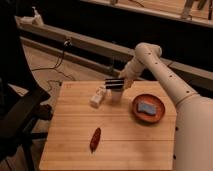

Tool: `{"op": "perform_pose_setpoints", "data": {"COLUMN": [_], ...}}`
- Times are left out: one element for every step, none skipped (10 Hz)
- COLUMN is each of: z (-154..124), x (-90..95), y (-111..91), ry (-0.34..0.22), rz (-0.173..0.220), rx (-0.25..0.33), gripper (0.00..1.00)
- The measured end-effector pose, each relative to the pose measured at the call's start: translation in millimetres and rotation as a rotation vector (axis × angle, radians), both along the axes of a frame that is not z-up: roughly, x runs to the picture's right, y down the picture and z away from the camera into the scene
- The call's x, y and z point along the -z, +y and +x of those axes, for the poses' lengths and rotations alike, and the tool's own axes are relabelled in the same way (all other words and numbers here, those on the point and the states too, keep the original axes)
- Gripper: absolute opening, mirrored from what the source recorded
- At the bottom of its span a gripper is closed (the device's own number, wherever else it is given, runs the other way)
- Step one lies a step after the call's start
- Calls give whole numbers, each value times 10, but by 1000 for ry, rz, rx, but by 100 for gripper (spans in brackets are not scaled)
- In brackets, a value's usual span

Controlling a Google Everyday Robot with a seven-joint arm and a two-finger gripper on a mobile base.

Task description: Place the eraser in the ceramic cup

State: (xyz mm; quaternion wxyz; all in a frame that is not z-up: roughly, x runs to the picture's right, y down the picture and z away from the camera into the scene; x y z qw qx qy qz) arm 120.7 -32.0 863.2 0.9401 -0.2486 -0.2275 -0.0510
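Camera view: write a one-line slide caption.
End effector hovers over the ceramic cup; white eraser lies beside it on the wooden table.

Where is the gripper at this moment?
In the camera view the gripper hangs near the far edge of the wooden table, above the ceramic cup, between the white block and the orange plate.

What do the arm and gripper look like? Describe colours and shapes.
The arm is white, made of smooth rounded segments with small dark dots along it. The gripper, over the far side of the wooden table, is black.
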Motion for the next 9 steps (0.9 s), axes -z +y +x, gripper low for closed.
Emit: {"op": "perform_pose_setpoints", "data": {"z": [-14,-26,-40,-60,-59,-59,-69,-66,-63], "x": [3,10,19,34,55,69,91,127,162], "y": [4,10,11,11,9,13,23,32,29], "ry": [-10,-24,-33,-42,-46,-50,-54,-57,-58], "rz": [-3,-6,-6,-5,-3,-3,-2,6,17], "rx": [0,-2,-1,1,2,2,5,9,10], "gripper": [48,61,70,78,80,80,80,80,80]}}
